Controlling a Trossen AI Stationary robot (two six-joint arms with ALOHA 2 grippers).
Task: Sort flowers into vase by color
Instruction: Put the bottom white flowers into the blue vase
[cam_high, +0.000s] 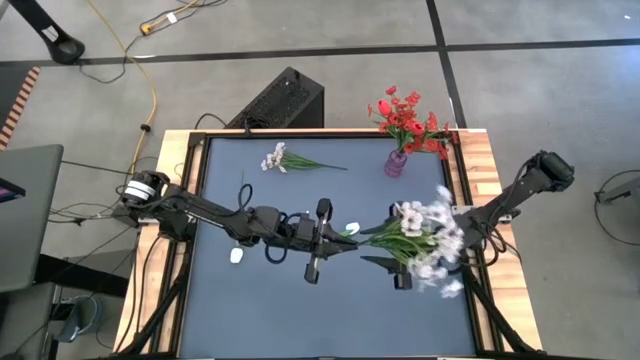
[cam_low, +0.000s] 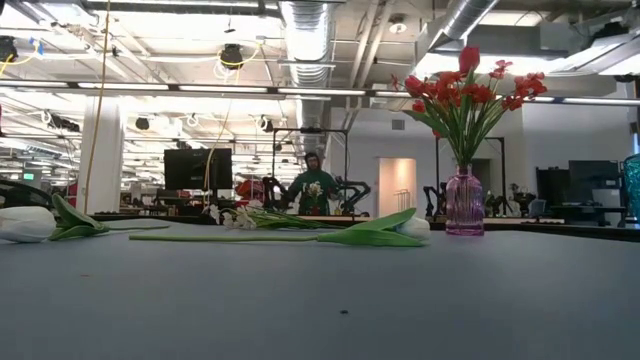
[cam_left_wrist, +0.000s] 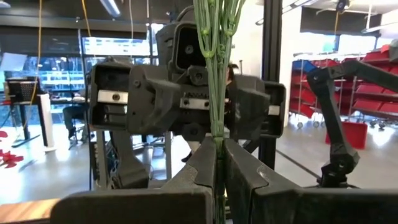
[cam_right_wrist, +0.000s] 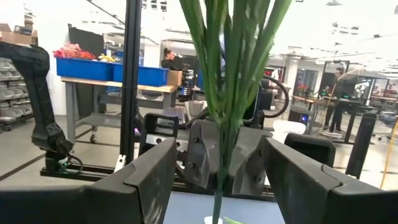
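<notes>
White bunch (cam_high: 425, 240) held aloft right of centre; red flowers (cam_high: 408, 122) upright in vase far right; white spray (cam_high: 280, 158) and tulips (cam_high: 350, 229) lie flat.

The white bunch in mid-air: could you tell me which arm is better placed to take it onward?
Probably the right: the left tool is shut on the white bunch's stems, while the right tool stands open around them, gripping nothing.
</notes>
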